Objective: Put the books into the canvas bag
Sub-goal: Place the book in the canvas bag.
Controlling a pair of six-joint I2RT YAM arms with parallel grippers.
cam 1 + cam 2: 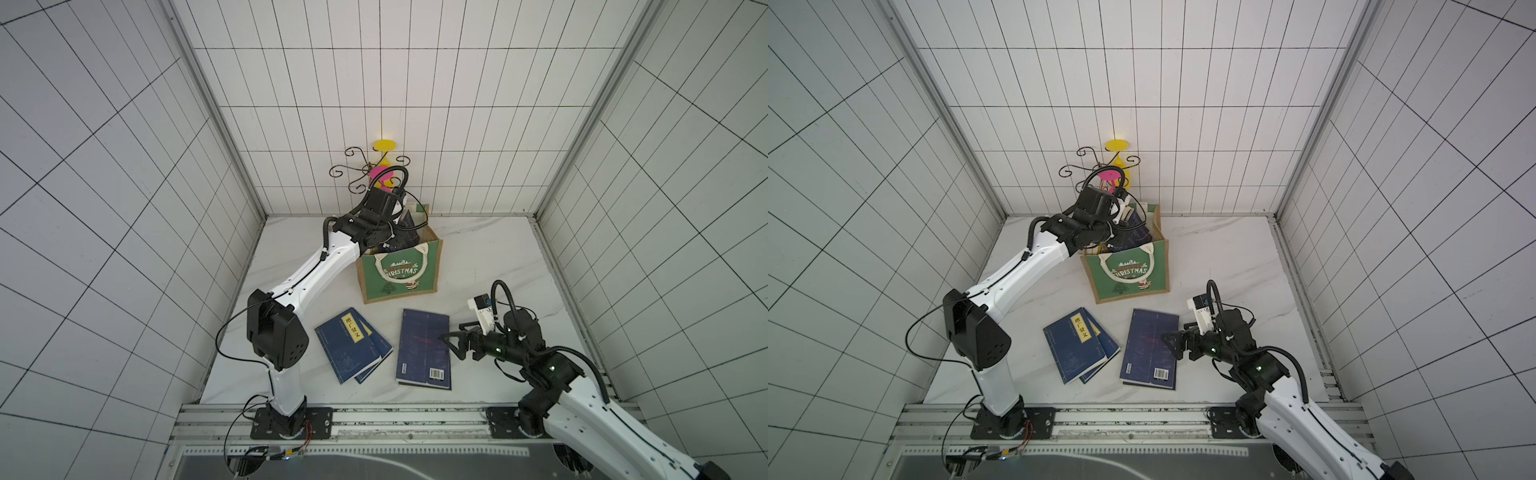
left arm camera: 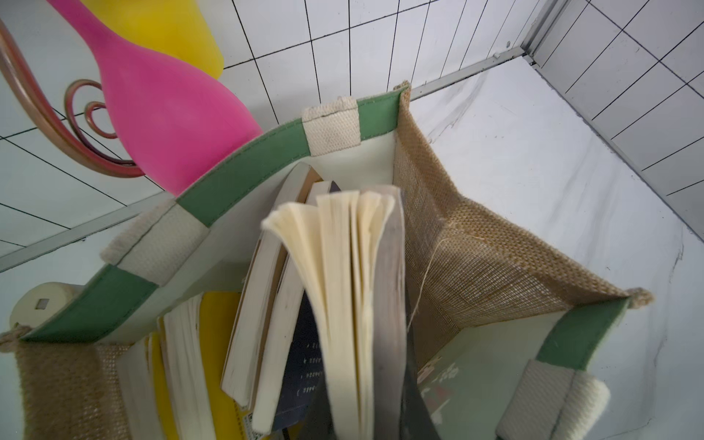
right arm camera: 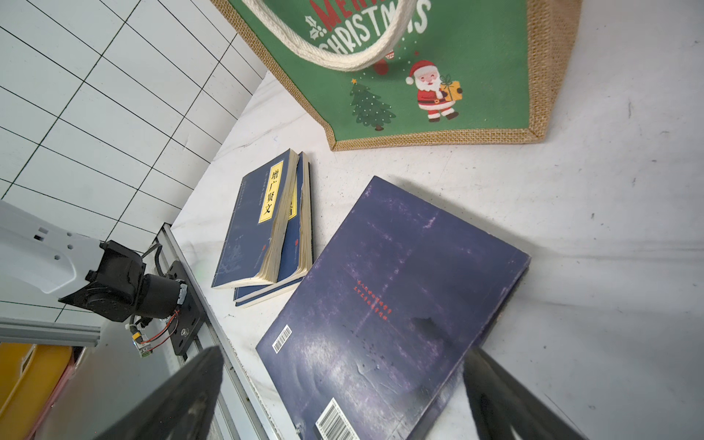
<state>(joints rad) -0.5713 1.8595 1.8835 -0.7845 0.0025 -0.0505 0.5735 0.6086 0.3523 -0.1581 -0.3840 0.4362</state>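
canvas bag (image 1: 399, 274): upright on table (image 1: 498, 257), books standing inside. left gripper (image 1: 399, 232): clamped on fanned book (image 2: 354, 285) in the bag. right gripper (image 1: 455, 337): spread wide, empty, over large navy book (image 1: 424, 353). stacked navy books (image 1: 351, 345): beside it.

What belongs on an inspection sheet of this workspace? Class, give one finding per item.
Surface: white marbled table, lightly scuffed.
Job's things: canvas bag upright, books standing inside; two overlapping navy books and a large dark book, barcode up, lie on the table before it.
Clutter: wire rack with pink vessel and yellow vessel, behind the bag.
Grippers: left gripper shut on a fanned book in the bag's mouth; right gripper open at the large dark book's edge.
Cables: black cable loops off the left arm; none across the books.
Surroundings: tiled walls; aluminium rail in front.
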